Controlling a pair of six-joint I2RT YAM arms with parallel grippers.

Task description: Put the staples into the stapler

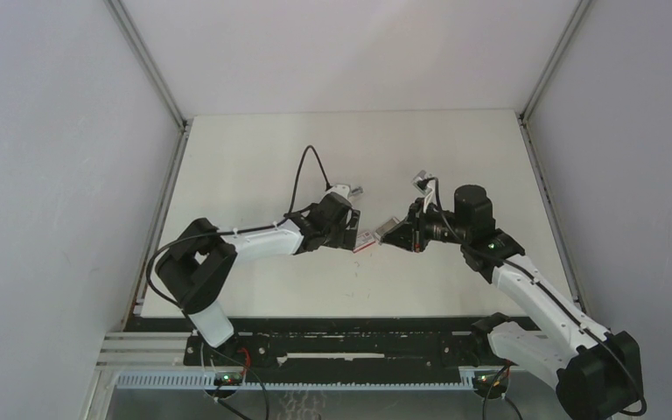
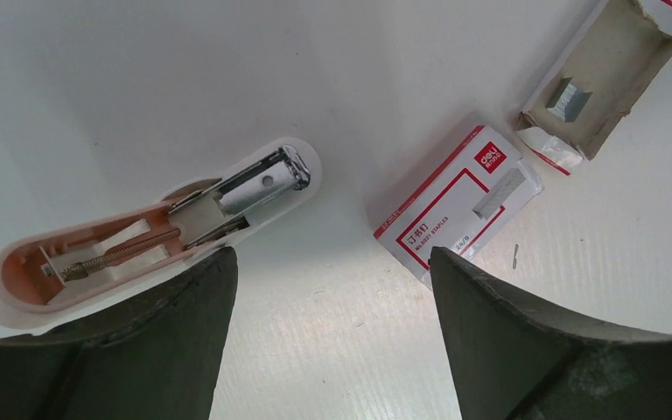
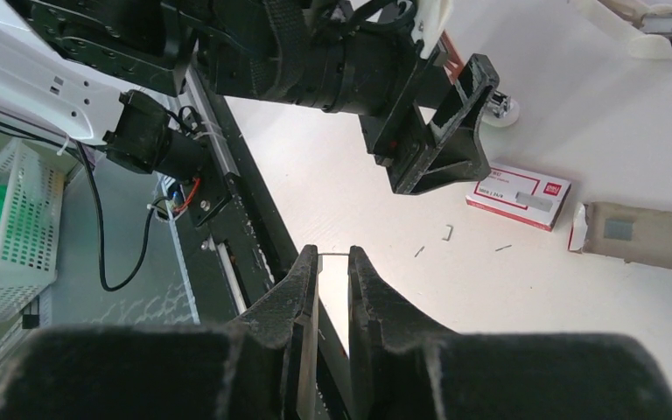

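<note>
Your right pincer (image 3: pixel 333 255) fills the bottom of its wrist view, its two black fingers drawn close with only a narrow slot between them. It pinches a thin silvery strip (image 3: pixel 333 254) across the tips; the strip is seen edge-on and is too slim to tell more.

Your left pincer (image 2: pixel 332 262) is spread wide with nothing in it, poised over the white counter (image 2: pixel 315 87).

Just past its left finger lies the open white plastic stapler (image 2: pixel 140 236). The stapler's peach-coloured inside faces up, showing a coiled spring and a silvery metal channel.

Off its right finger lies the flat red-and-white cardboard box sleeve (image 2: pixel 459 206), printed face up. You cannot see inside it.

Beyond the sleeve, near it but fully slid out, sits the grey-brown cardboard tray (image 2: pixel 617 66). It holds one short block of silvery-grey staples (image 2: pixel 569 96), lying at the end nearer the sleeve.

A few loose single staples (image 3: pixel 447 232) lie scattered on the counter beside the sleeve.
</note>
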